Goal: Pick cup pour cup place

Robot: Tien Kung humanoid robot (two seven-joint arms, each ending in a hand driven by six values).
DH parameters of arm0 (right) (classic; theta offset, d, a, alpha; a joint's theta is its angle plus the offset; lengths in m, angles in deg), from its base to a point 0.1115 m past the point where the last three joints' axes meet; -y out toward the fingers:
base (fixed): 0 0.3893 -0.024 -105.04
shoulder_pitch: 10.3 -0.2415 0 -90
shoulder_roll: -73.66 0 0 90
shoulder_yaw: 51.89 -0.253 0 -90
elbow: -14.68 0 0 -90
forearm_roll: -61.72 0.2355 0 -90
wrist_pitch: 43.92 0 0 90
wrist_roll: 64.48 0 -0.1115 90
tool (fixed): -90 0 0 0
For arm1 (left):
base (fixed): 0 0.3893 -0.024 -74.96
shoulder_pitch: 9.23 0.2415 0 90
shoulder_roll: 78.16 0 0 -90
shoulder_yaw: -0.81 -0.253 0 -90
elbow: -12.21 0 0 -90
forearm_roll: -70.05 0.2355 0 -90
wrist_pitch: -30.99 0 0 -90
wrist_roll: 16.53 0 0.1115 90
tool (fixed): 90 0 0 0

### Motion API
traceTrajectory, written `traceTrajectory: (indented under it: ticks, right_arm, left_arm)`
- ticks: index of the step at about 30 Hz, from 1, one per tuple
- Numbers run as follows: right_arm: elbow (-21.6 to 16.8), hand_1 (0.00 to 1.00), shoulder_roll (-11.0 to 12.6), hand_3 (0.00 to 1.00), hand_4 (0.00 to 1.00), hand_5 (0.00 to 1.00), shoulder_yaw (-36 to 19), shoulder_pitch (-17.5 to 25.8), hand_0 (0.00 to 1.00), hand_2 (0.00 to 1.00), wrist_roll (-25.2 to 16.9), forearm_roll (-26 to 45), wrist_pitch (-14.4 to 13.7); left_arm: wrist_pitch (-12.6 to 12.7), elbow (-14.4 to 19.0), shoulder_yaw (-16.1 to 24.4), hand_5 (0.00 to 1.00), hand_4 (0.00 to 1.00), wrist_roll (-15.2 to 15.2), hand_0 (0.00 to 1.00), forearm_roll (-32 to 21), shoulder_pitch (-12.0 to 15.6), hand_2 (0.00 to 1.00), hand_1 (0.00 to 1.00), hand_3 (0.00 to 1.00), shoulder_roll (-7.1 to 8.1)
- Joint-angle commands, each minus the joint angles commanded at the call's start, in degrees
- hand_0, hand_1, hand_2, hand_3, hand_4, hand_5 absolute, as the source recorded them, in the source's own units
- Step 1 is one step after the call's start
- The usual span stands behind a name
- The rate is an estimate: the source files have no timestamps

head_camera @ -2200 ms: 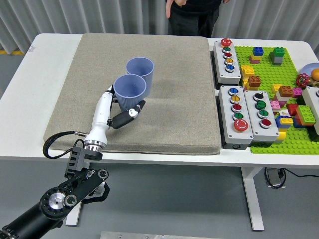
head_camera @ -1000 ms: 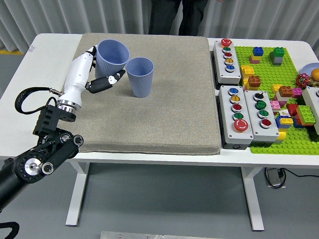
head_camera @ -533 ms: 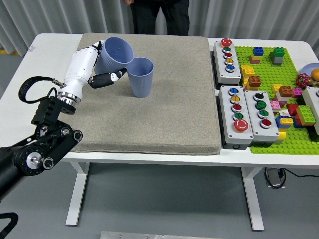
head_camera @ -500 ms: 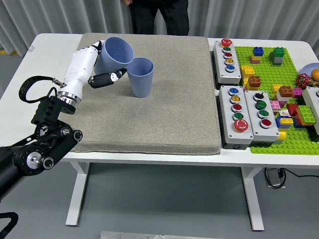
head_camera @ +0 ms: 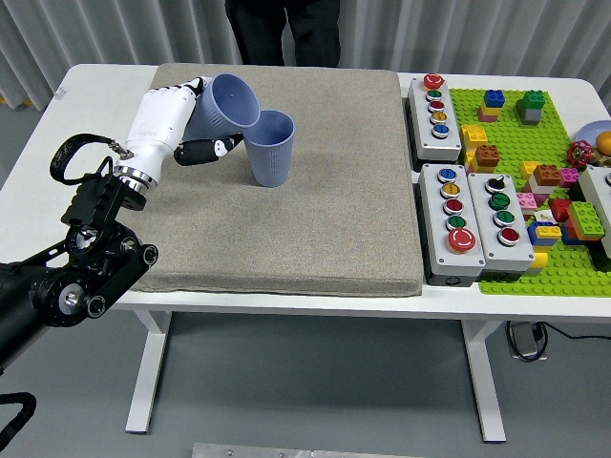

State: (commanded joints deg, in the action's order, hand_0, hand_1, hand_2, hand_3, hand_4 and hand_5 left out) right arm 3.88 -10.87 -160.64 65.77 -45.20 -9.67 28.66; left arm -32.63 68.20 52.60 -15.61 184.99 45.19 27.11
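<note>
in the upper left of the frame the left hand [head_camera: 177,119] is wrapped around a blue-grey cup [head_camera: 229,103], white fingers behind its wall and the dark thumb [head_camera: 205,150] crossing underneath, so the hand is closed on the cup and not spread. the held cup is tipped over toward the right, its mouth angled down at a second cup [head_camera: 270,148] that stands upright on the grey mat [head_camera: 315,219] just right of it. the tilted rim looks to touch or nearly touch the upright cup's rim; which, cannot be told from here. whether anything is pouring out is not visible. the right hand does not show anywhere in the frame.

judging by the look, both cups are thin plastic: light, finely ribbed, a bit slippery, and likely to flex if squeezed hard. a grasp around the mid wall, as the hand has now, seems the sensible place, with moderate pressure so the wall does not buckle. the upright cup is light enough that a nudge from the tilted rim could tip it.

at the right of the frame sit button boxes [head_camera: 458,215] and a green brick plate [head_camera: 535,181], well apart from the cups. a person [head_camera: 284,29] in dark clothing stands at the top edge, hands out of view.
</note>
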Motion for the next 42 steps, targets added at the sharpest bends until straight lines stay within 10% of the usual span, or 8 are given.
traceTrajectory:
  ticks: [42]
  right_arm:
    - [0.00,0.621,0.20,0.563,0.002,0.183,0.33,0.03,0.676,0.572,-0.22,0.76,0.17]
  left_arm:
    - [-2.66,-2.07,-11.95,0.283,0.728,5.11,0.384,10.47,-10.13,0.582,0.460,0.584,5.60]
